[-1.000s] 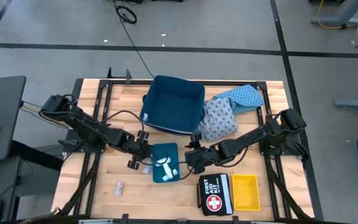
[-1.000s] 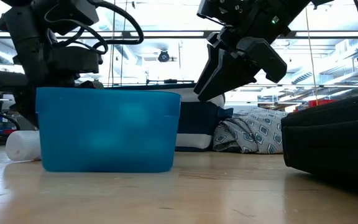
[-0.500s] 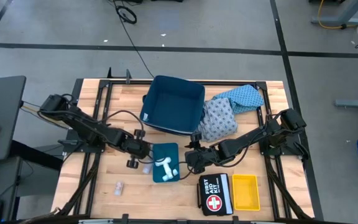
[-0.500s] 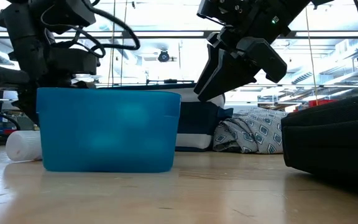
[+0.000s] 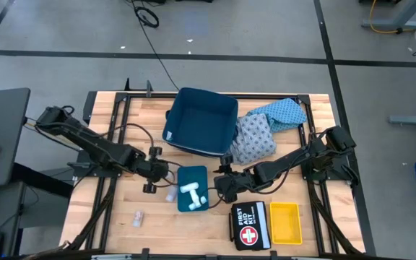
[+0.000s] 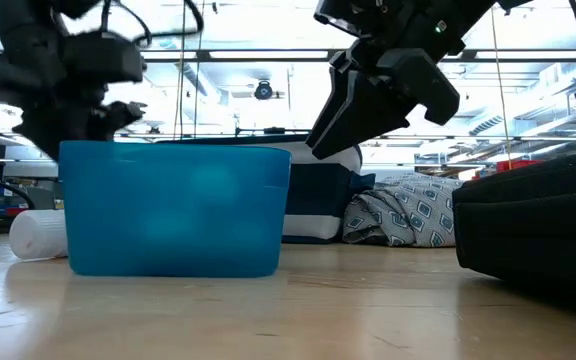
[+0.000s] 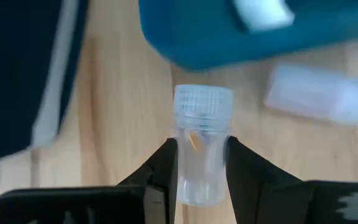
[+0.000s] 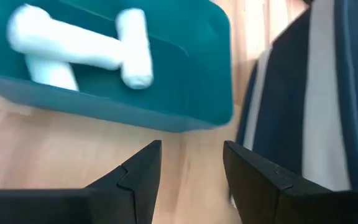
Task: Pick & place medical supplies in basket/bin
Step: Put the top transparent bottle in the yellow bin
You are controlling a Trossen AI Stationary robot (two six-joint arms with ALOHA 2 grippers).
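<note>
My left gripper [image 7: 202, 163] is shut on a small clear vial [image 7: 202, 146] with a ribbed white cap. In the high view my left gripper [image 5: 152, 167] stands just left of the small teal bin [image 5: 191, 189], which holds white rolls [image 5: 193, 192]. Another clear vial [image 7: 319, 96] lies on the wood beside the bin. My right gripper [image 8: 191, 163] is open and touches nothing; in the high view my right gripper [image 5: 222, 182] is at the bin's right edge. Two patterned cloth garments [image 5: 260, 130] lie against the big dark blue basket [image 5: 201, 121]. My left gripper pinches the vial's clear body [image 7: 202, 177] between its two fingers, one on each side. The fingers lie along the vial, and the capped end [image 7: 203, 109] juts out past the fingertips. Whether the vial touches the wood beneath it, I cannot tell.
A black first aid kit [image 5: 248, 225] and a yellow tray [image 5: 285, 222] sit near the table's near edge, right of the teal bin. A tiny pale packet [image 5: 139, 217] lies near the table's near-left corner. In the low view the teal bin [image 6: 173, 208] stands in front.
My left gripper has risen a little, just left of the teal bin, and its arm has moved with it. My right arm has barely shifted. The rolls in the bin lie as before.
</note>
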